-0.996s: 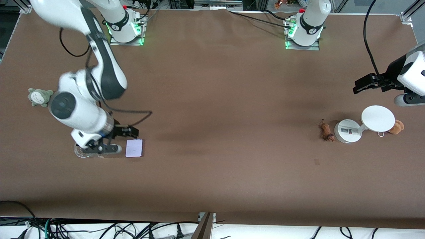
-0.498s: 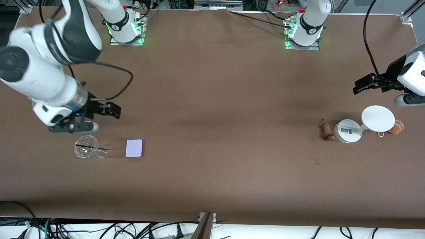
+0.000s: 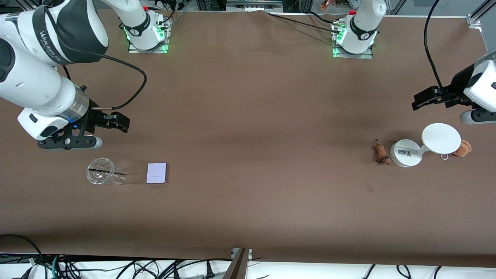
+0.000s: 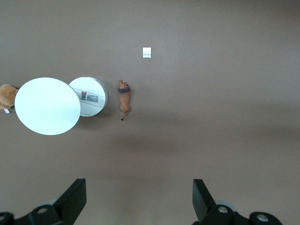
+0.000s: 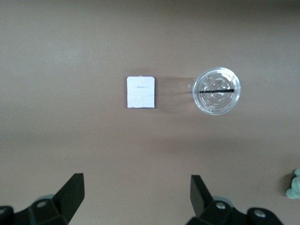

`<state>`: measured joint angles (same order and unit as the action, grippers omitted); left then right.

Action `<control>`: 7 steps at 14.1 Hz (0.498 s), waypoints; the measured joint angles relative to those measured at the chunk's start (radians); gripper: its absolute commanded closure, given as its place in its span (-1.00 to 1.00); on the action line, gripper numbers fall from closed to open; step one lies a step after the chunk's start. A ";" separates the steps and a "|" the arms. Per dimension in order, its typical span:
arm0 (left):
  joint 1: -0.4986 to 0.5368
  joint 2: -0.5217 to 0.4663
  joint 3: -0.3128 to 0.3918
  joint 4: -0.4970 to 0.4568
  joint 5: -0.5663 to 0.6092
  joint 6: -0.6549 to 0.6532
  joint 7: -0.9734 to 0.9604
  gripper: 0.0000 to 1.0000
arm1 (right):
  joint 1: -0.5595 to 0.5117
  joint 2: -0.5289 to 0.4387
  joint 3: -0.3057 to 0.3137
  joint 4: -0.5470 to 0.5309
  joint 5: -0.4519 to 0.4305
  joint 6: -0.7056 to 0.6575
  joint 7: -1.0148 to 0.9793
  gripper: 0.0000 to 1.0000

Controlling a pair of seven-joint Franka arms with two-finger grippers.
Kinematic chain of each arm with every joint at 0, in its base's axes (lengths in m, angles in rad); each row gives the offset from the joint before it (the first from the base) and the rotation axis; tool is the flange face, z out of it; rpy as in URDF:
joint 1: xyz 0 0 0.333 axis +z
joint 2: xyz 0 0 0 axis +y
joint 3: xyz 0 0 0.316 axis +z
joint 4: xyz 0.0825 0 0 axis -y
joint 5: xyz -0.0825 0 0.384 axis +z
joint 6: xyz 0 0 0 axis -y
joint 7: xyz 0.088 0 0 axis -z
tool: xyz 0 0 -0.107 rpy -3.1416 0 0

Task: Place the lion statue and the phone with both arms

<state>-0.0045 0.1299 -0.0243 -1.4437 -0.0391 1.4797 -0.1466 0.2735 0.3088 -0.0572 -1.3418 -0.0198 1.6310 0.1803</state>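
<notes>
The phone [image 3: 156, 173], a flat pale lavender slab, lies on the brown table beside a clear cup [image 3: 101, 176] toward the right arm's end. It also shows in the right wrist view [image 5: 140, 92]. My right gripper [image 3: 117, 121] is open and empty, up in the air over bare table; its jaws stand wide apart in the right wrist view [image 5: 136, 197]. The lion statue [image 3: 380, 154], tiny and reddish-brown, lies beside a white stand's base; it shows in the left wrist view [image 4: 124, 99]. My left gripper [image 3: 425, 97] is open and empty, high over the table [image 4: 139, 199].
The white stand [image 3: 405, 153] has a round base and a disc top [image 4: 47, 106]. A tan-orange plush [image 3: 463, 148] sits beside it. The clear cup [image 5: 216, 90] holds a dark straw. A grey-green plush [image 5: 294, 185] shows at one edge. A small paper mark [image 3: 369, 188] lies nearer the front camera.
My right gripper has risen from low beside the cup and phone and pulled back toward the right arm's end. The phone, cup and lion statue stay put. The left arm has not moved.
</notes>
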 measured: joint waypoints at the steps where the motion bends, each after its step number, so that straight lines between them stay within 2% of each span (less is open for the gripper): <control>1: 0.000 0.000 0.000 0.000 0.000 0.000 0.000 -1.00 | -0.003 -0.015 -0.006 0.001 0.001 -0.007 0.000 -1.00; 3: 0.000 0.000 0.000 0.000 0.000 0.000 0.000 -1.00 | -0.013 -0.053 -0.042 -0.024 0.035 -0.049 -0.002 -1.00; 7: 0.000 0.000 0.000 0.000 0.000 0.000 0.000 -1.00 | -0.023 -0.206 -0.065 -0.256 0.070 0.023 -0.009 -1.00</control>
<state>-0.0047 0.1300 -0.0244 -1.4437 -0.0391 1.4801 -0.1466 0.2504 0.1025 -0.1226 -1.5982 0.0503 1.6539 0.1714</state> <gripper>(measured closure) 0.000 0.000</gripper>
